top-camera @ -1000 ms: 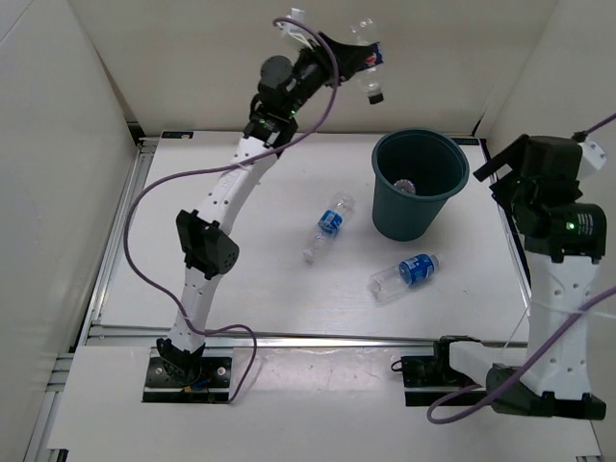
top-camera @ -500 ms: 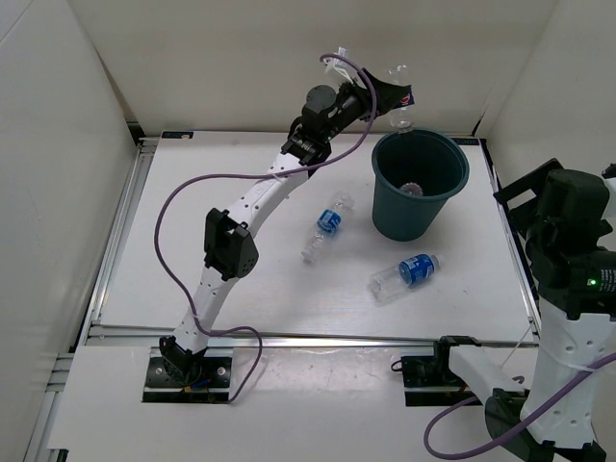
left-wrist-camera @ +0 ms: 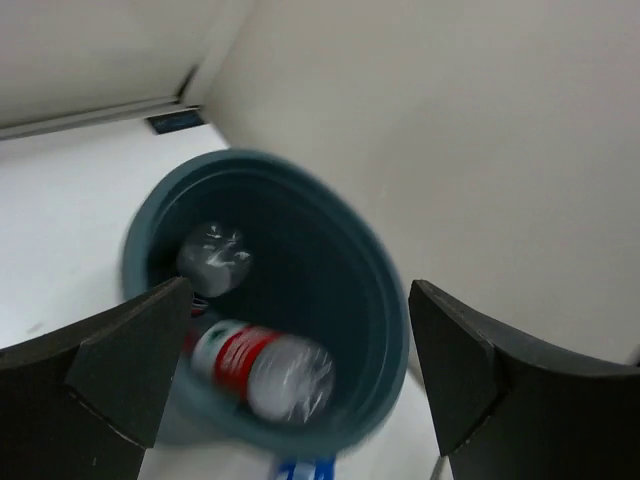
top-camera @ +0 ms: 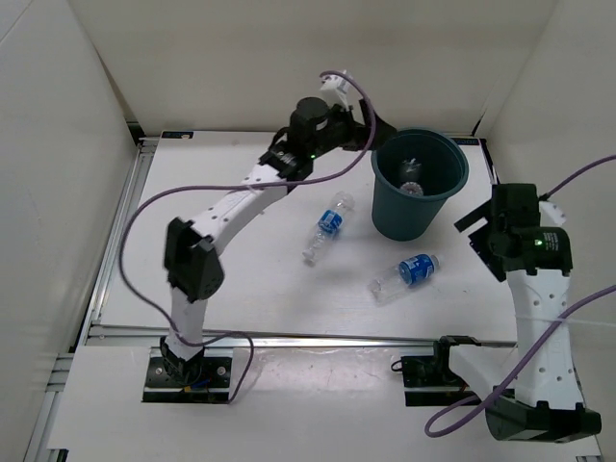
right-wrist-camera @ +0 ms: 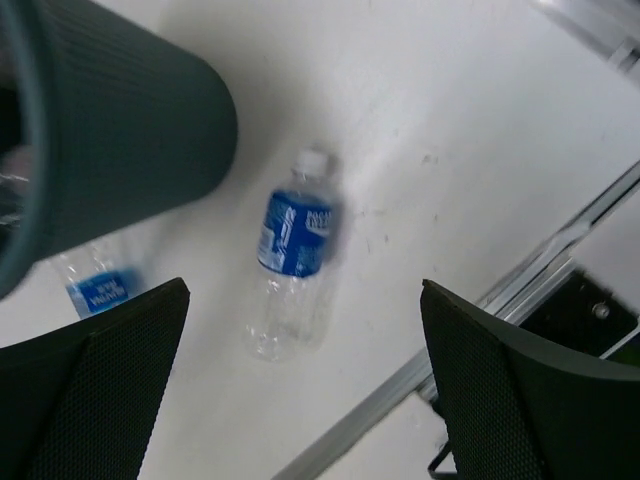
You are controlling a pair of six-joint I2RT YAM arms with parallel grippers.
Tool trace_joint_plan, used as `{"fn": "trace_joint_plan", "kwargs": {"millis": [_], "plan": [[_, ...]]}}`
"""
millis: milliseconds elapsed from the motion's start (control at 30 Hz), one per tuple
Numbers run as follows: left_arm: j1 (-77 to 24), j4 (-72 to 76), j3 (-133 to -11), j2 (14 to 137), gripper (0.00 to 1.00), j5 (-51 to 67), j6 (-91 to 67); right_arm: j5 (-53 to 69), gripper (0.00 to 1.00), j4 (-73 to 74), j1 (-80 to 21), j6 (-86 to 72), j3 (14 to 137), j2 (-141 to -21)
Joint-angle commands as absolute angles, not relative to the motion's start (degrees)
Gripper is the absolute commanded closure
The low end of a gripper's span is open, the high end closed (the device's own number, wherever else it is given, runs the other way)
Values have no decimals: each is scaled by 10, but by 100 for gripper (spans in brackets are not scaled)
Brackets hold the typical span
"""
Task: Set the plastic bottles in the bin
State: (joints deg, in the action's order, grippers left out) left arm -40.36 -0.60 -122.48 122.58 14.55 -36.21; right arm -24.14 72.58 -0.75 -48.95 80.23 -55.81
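bin: you have the bin point(top-camera: 421, 183) standing upright at the far right of the surface point(top-camera: 250, 289), round, with its mouth wider than its base.
inside the bin: the red-labelled bottle point(left-wrist-camera: 260, 368) shows within the rim, blurred in the left wrist view, with a second bottle point(left-wrist-camera: 212, 258) lower down (its label cannot be read from here).
outside the bin: two blue-labelled bottles lie on their sides. the nearer blue-labelled bottle point(top-camera: 404, 272) is just in front of the bin, and the farther blue-labelled bottle point(top-camera: 327, 223) is beside the bin's left flank. neither touches the bin.
progress: by my reading you are about halfway, with two of four inside and two to collect.
left tool: the left tool point(left-wrist-camera: 298, 285) hangs over the bin's mouth with its jaws spread wide and nothing between them.
right tool: the right tool point(right-wrist-camera: 305, 285) is also spread and empty. it looks down on the nearer blue-labelled bottle from well above and is not touching it.
bin material: dark teal-green plastic with a rolled rim. the outer wall looks smooth in the right wrist view.
bottle material: thin clear plastic, cylindrical, with glossy wrap labels. the nearer one has a white cap.
handling: expect the bottles to be light, to roll easily on the smooth white surface, and to dent under a hard squeeze.
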Motion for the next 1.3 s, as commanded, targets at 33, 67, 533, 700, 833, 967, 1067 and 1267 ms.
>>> {"fn": "trace_joint_plan", "kwargs": {"millis": [33, 67, 533, 700, 833, 967, 1067, 1267], "plan": [[-379, -23, -1026, 963, 0, 58, -242, -136, 0, 664, -1, -559, 670, -505], [-373, -30, -989, 888, 0, 21, -235, -119, 0, 657, -1, -575, 644, -499], [-349, -206, -666, 513, 0, -156, -204, 13, 0, 398, -1, -659, 383, -605], [-349, -257, -661, 505, 0, -156, -190, 1, 0, 355, -1, -634, 416, -688], [-349, -278, -655, 493, 0, -163, -196, -5, 0, 349, -1, -621, 456, -743], [-349, -284, -648, 488, 0, -175, -201, 1, 0, 349, -1, -608, 484, -831], [-349, -298, -648, 488, 0, -175, -207, 8, 0, 349, -1, -608, 501, -877], [-349, -323, -660, 493, 0, -191, -213, 3, 10, 355, 4, -613, 464, -869]]}}
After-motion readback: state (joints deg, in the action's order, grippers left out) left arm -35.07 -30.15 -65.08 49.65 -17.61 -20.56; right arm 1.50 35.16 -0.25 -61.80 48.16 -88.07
